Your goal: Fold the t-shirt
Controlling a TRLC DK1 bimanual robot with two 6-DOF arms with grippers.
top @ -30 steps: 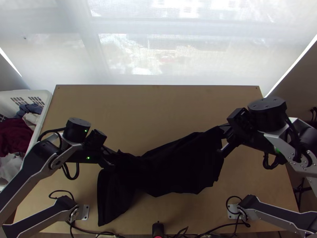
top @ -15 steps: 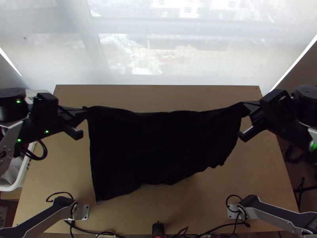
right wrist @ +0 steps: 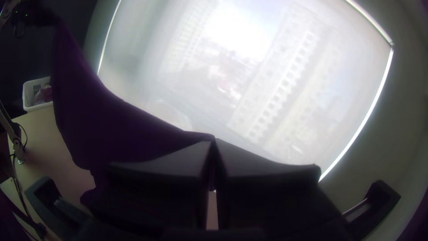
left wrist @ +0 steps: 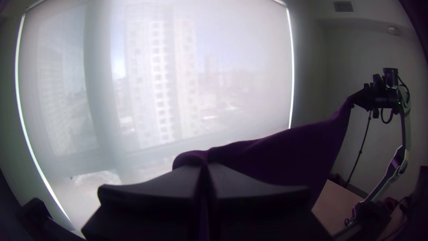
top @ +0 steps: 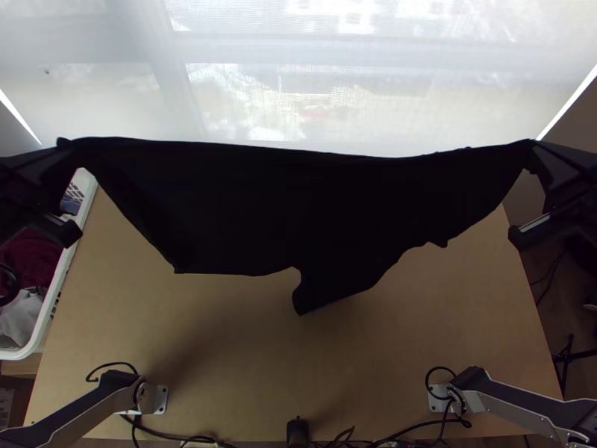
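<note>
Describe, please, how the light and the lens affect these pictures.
Top view: backlight from the window blind, t-shirt nearly solid black, soft shadows on the wooden table. Left wrist view: the blind's edges bow, left gripper dark against it. Right wrist view: strong glare high on the blind, dark corners.

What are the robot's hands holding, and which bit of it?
The T-shirt, by the two ends of its far edge: one in the left gripper, the other in the right gripper.

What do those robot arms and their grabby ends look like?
The left arm and right arm mix silver-grey links, black joints and looping black cables. The left gripper and right gripper are black, with wide, flat fingers tapering towards the tips.
</note>
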